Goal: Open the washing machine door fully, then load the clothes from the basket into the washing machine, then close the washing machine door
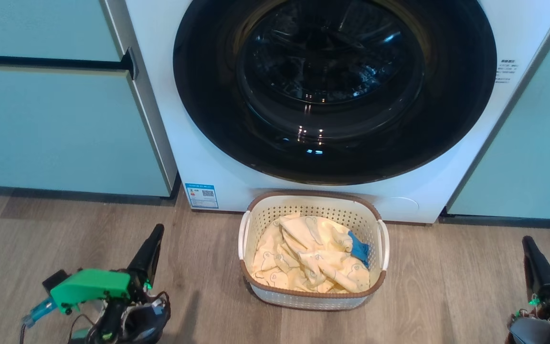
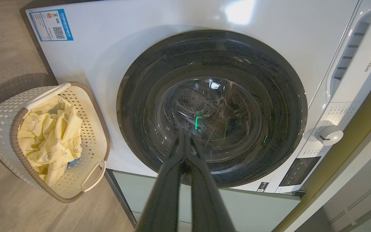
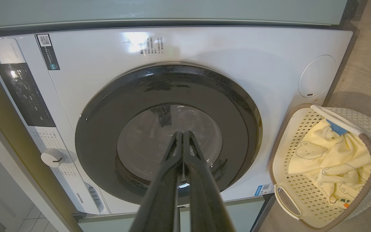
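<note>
Nearest you, your left gripper and right gripper sat low over the floor, each with its fingers pressed together on nothing. Beyond them the basket held the clothes, just before the washing machine. The washing machine door was shut.

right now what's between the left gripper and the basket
Just bare wood floor. In the head view the shut left gripper sits to the left of the basket, apart from it, with nothing lying on the planks between them.
</note>
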Robot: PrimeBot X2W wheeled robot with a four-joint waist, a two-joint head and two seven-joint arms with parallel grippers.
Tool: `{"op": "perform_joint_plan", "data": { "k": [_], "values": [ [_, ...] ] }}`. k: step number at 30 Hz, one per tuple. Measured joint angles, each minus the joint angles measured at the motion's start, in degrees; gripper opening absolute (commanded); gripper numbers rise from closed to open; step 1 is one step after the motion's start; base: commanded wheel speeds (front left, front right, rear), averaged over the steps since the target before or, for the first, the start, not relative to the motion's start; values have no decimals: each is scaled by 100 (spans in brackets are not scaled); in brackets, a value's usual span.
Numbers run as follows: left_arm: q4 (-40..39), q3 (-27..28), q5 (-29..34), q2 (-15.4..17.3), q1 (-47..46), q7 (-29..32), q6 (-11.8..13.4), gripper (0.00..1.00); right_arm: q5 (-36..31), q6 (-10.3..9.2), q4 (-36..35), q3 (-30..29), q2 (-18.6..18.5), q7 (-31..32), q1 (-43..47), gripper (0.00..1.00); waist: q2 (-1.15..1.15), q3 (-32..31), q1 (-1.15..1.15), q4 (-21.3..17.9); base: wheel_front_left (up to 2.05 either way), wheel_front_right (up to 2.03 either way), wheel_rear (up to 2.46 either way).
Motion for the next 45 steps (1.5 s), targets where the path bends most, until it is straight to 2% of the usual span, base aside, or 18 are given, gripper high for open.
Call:
{"op": "perform_joint_plan", "data": {
  "k": [45],
  "values": [
    [0,24,16,-8,0,0,0,0,-5,0,0,-19,20,31,0,0,0,0,0,0,0,0,0]
  ]
}}
